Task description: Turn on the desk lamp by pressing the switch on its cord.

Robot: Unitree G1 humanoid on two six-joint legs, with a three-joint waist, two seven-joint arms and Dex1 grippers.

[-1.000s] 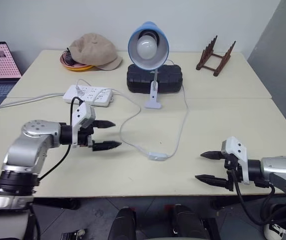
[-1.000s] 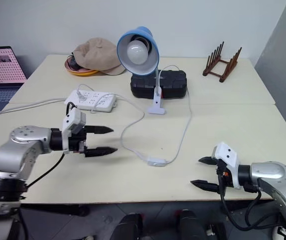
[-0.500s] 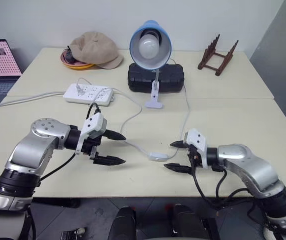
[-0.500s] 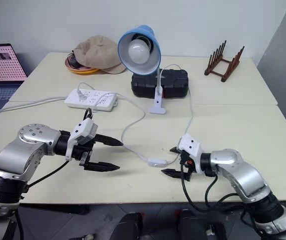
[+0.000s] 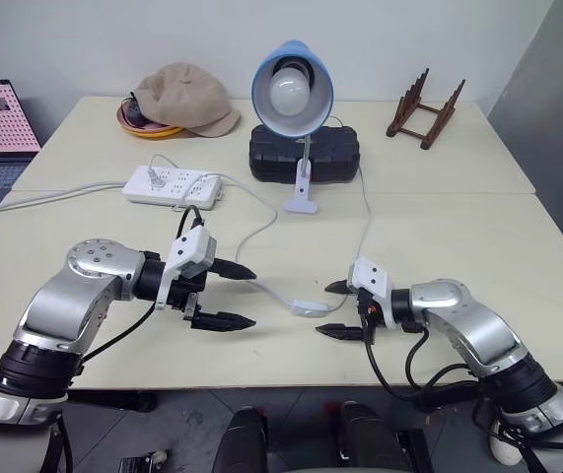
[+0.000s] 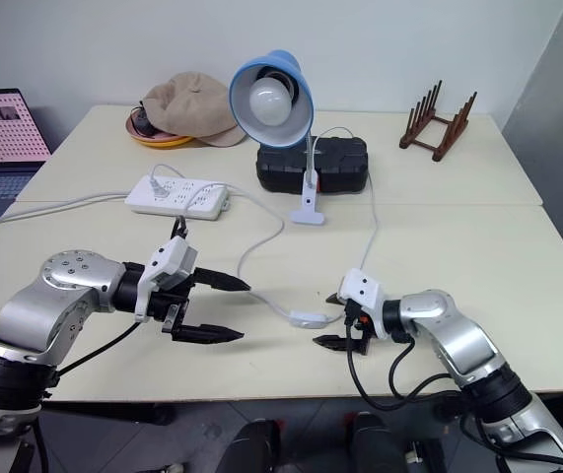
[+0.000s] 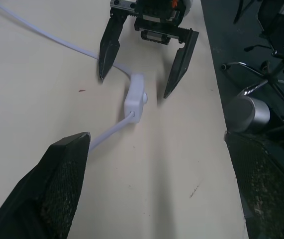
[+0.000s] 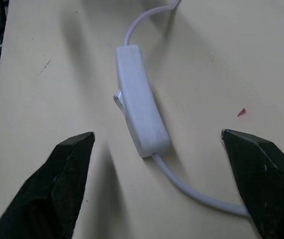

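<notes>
The switch (image 5: 308, 308) was found lying flat on the near part of the table (image 5: 458, 246), with the cord (image 5: 362, 236) running from it back toward the desk lamp (image 5: 293, 94), which stood unlit at the far middle just in front of a black case (image 5: 335, 158). The right gripper (image 5: 332, 309) was held just right of the switch, its two black fingers spread wide to either side and touching nothing. The left gripper (image 5: 239, 296) was held to the switch's left, a little apart, likewise spread wide and empty.
</notes>
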